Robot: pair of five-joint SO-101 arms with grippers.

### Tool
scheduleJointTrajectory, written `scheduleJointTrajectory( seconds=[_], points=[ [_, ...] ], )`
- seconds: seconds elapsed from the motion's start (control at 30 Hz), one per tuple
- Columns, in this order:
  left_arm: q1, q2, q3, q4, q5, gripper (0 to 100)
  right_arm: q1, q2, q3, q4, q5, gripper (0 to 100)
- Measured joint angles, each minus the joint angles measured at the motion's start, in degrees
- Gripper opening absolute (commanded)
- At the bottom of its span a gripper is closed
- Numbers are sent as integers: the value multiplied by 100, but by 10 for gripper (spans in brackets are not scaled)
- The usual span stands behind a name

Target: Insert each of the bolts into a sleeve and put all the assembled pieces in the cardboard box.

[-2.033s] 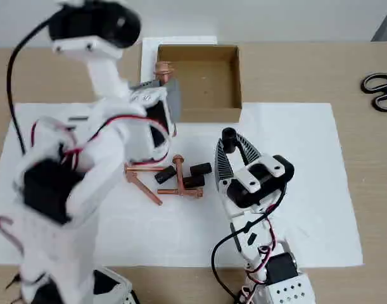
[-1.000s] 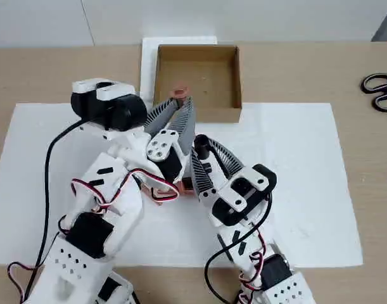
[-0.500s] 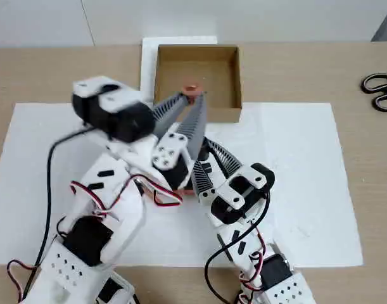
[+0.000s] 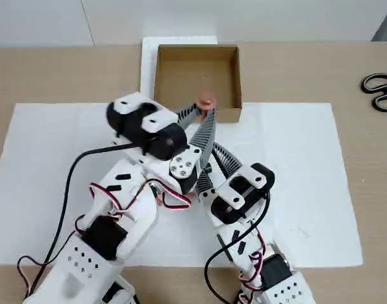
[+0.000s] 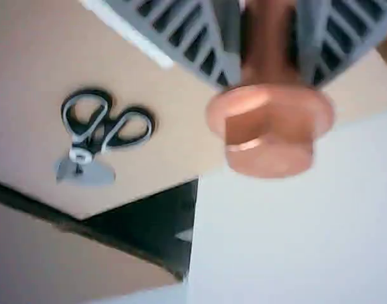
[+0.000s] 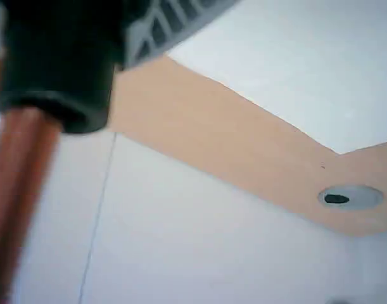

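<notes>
A: What's the left gripper (image 4: 204, 111) doing?
B: Clamping the copper bolt (image 4: 206, 101) by its shank, head sticking up, just beside the cardboard box (image 4: 226, 115) front wall.
A: Right gripper (image 6: 66, 25)?
B: Pinching the black sleeve (image 6: 54, 82). The bolt shank is meeting the sleeve's open end; can't tell how deep it's sitting.
</notes>
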Motion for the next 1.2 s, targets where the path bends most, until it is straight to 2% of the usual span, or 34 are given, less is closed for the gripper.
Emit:
scheduleJointTrajectory(
  seconds=[0.37,0.73,0.8,0.97,1.03,1.2],
  points=[
    [-193,0,264,-53,193,6,-18,9,0,9,9,6],
    [-308,-220,273,624,193,13,-26,18,0,26,18,6],
    [-308,-299,273,976,193,68,-26,18,0,26,18,6],
    [-369,-519,273,2075,193,296,53,18,0,35,18,5],
    [-352,-615,273,2233,193,328,185,0,0,26,18,5],
    [-360,-668,185,2295,202,328,237,9,0,26,18,5]
  ],
)
